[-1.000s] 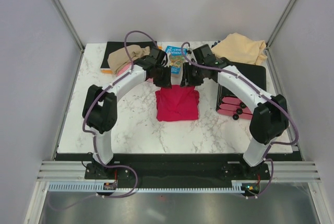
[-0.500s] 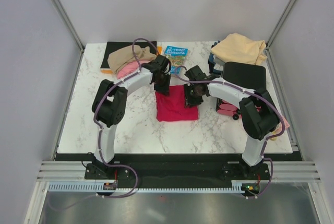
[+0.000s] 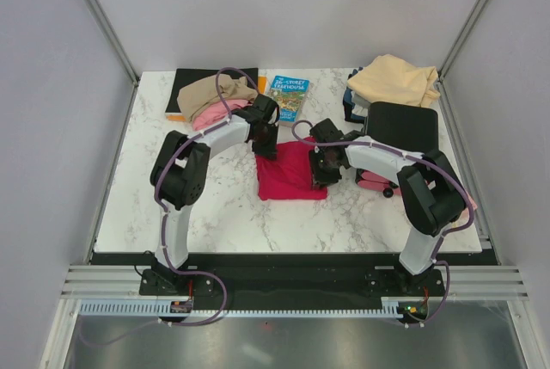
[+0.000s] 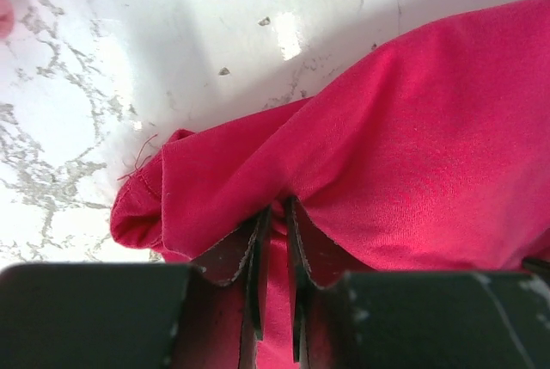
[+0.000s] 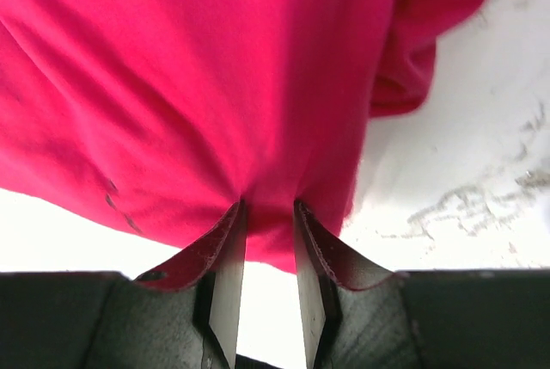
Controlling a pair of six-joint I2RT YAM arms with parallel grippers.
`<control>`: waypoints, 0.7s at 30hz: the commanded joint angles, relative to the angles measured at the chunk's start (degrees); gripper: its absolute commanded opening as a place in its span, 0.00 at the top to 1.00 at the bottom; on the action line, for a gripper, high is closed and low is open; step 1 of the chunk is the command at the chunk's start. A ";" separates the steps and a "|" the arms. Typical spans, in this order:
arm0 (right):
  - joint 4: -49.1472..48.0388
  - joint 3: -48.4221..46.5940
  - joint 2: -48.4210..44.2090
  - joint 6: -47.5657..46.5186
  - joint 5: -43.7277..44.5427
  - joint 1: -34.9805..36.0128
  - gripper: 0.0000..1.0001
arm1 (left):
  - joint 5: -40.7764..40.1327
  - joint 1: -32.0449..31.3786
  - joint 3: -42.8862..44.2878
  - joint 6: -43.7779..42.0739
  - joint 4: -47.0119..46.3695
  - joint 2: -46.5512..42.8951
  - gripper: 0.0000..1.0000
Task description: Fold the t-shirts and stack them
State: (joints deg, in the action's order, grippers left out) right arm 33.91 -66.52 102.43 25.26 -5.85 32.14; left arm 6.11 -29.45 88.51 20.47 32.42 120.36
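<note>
From above, the red shirt [image 3: 288,175] lay folded into a rough rectangle on the white marbled table [image 3: 215,206], about midway between the two arms. The left end effector [image 3: 268,150] was down on the shirt's far left corner, and the right end effector [image 3: 321,176] was down on its right edge, the two arms bent in toward each other. A tan shirt [image 3: 210,89] lay on a pink shirt [image 3: 209,116] at the far left, both partly on a black mat [image 3: 193,76]. A cream shirt [image 3: 395,79] sat bunched at the far right corner, well apart from the red one, and a blue book [image 3: 288,96] lay flat between the two piles. In the left wrist view, the two fingers [image 4: 255,253] stood nearly together with a thin fold of red cloth pinched between them, so that end effector was closed on the red shirt; the cloth ran up and to the right from the tips, and a rolled hem with a loose thread lay on the bare table at the left. In the right wrist view, the fingers [image 5: 225,257] stood a little wider, and the edge of the red shirt was gathered in between their tips, with creases fanning out from there, but that end effector had not yet gripped the red shirt. The cloth filled most of that picture, with table showing at the right and lower left.
</note>
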 commanded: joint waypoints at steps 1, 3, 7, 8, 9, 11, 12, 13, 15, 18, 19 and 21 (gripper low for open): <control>3.88 1.48 -3.64 -0.47 2.33 0.38 0.64 | -7.60 3.34 -1.50 -0.34 1.94 0.06 0.79; 4.32 1.57 -4.34 -0.47 2.59 0.29 0.64 | -7.95 4.14 -1.06 -0.87 2.12 -0.82 0.78; 5.37 -0.62 -5.40 -0.91 2.68 0.29 0.64 | -8.66 6.24 1.31 -2.01 3.34 -2.58 0.73; 5.99 -1.41 -5.23 -1.00 2.68 0.47 0.63 | -8.40 6.42 2.79 -2.19 3.96 -2.93 0.72; 6.25 -2.20 -4.96 -1.52 2.77 0.29 0.63 | -7.70 6.42 3.59 -2.80 4.48 -3.19 0.71; 6.78 -5.62 -4.61 -2.05 3.30 0.29 0.64 | -6.38 6.43 4.48 -3.07 5.37 -4.94 0.69; 6.87 -7.12 -4.26 -2.23 4.17 0.29 0.63 | -4.28 6.34 4.30 -2.89 5.37 -5.74 0.69; 6.96 -10.61 -3.82 -2.58 4.52 0.12 0.63 | -3.57 6.42 4.04 -2.80 5.46 -6.88 0.68; 7.05 -14.58 -1.38 -3.10 4.79 -0.06 0.62 | -1.12 6.34 2.90 -2.54 5.46 -9.51 0.65; 8.18 -24.24 5.02 -4.07 3.83 -0.94 0.62 | 2.14 6.07 2.11 -3.24 6.07 -11.89 0.62; 8.54 -29.05 6.80 -4.42 3.48 -1.03 0.62 | 2.59 5.90 1.76 -3.33 6.42 -12.33 0.62; 8.45 -33.21 11.70 -4.78 3.39 -1.03 0.62 | 2.94 5.55 0.88 -3.42 7.12 -13.39 0.61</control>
State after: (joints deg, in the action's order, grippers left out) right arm 42.15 -91.22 106.56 22.28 -2.72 31.62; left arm 5.39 -23.18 90.37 19.49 37.98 112.01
